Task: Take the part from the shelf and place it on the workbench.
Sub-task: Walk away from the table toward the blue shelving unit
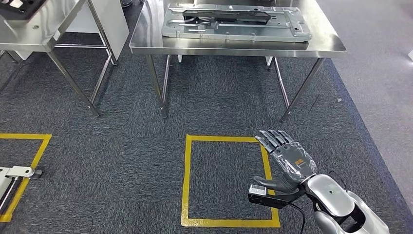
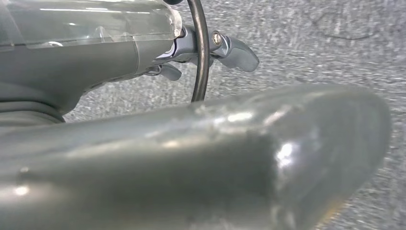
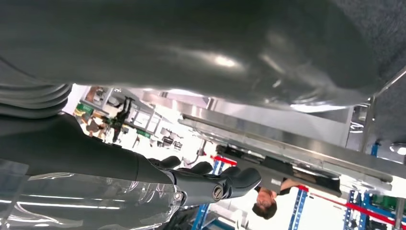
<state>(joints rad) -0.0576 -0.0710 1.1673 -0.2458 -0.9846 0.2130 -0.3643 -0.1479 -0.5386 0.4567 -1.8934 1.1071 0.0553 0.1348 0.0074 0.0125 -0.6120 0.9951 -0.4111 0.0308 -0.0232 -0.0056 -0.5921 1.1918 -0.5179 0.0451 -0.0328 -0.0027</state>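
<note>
The workbench (image 1: 234, 49), a steel table, stands ahead of me at the top of the head view. On it lies a flat grey metal part (image 1: 236, 22) with a dark piece across its top. My right hand (image 1: 286, 158) hovers high over the carpet in front of the bench, with its fingers stretched out and apart and nothing in it. In the right wrist view its dark fingers (image 3: 210, 184) point towards the bench's edge (image 3: 297, 153). My left hand (image 2: 143, 153) hangs over the carpet, its fingers (image 2: 232, 50) loose and holding nothing.
A yellow taped square (image 1: 186, 180) marks the carpet just left of my right hand. A second steel table (image 1: 48, 29) stands at the far left. A pale metal frame foot (image 1: 17, 172) sits on another yellow line (image 1: 27, 165). A person (image 3: 265, 207) stands beyond the bench.
</note>
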